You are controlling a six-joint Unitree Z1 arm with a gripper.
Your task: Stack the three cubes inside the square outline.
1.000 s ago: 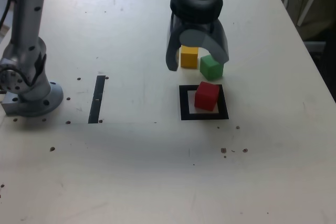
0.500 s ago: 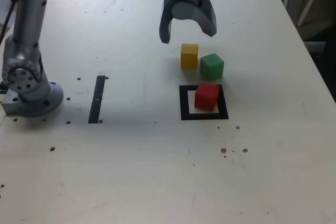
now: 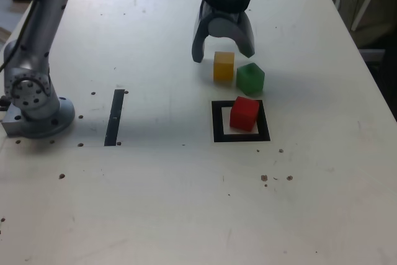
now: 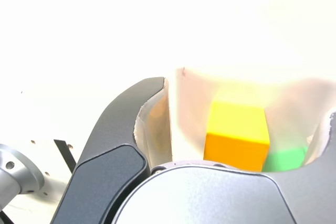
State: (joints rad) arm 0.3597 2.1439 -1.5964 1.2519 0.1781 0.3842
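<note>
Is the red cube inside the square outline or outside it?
Inside: the red cube sits on the white centre of the square outline, black tape visible around it.

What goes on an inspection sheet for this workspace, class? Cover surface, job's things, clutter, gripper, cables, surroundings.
Surface: white table, speckled with small dark marks.
Job's things: red cube inside the square outline; yellow cube and green cube just behind it, unstacked.
Clutter: black tape strip.
Gripper: gripper open, empty, above the yellow cube.
Cables: dark cable along the arm at the exterior view's left.
Surroundings: arm base at the exterior view's left.
</note>
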